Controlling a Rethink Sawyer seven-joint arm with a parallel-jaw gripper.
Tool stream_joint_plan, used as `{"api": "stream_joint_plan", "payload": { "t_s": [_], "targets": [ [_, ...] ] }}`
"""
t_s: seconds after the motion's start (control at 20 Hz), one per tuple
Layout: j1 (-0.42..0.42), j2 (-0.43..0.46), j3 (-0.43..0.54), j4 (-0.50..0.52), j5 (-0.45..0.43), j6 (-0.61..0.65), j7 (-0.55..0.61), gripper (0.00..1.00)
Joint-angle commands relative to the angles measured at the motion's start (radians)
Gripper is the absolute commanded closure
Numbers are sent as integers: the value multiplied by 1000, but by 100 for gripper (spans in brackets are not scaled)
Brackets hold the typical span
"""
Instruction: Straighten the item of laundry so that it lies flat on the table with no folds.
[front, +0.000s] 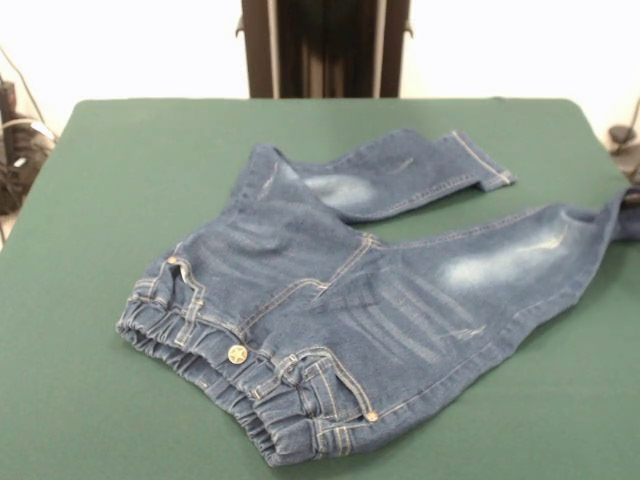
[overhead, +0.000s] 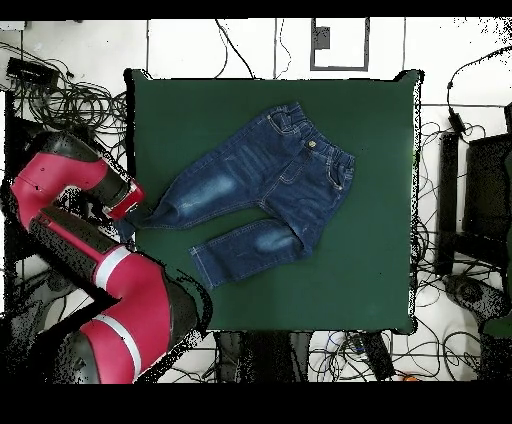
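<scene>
Waistband (front: 235, 372): nearest us
Jeans (front: 340, 300): spread on table (front: 120, 200) — one cuff at edge
Gripper (overhead: 135, 222): jaws — we cannot tell

The large dark green felt-topped rectangular table (front: 120, 180) is occupied by one small pair of blue denim jeans (front: 330, 310), spread out, one leg end drawn to the table edge beside the gripper (overhead: 128, 222).
</scene>
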Motion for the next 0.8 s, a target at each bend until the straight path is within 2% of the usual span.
{"api": "stream_joint_plan", "payload": {
  "t_s": [0.05,0.15,0.25,0.4,0.5,0.65,0.8],
  "targets": [
    [17,-22,39,-19,75,-7,280,0],
    [17,-26,33,-12,70,5,279,0],
    [7,-86,-9,75,100,76,245,0],
    [-26,-288,-79,314,218,195,119,0],
    [-52,-396,-86,421,271,253,37,0],
    [-79,-485,-77,490,326,264,-36,0],
    [-92,-507,-65,499,330,291,-11,0]
  ]
}}
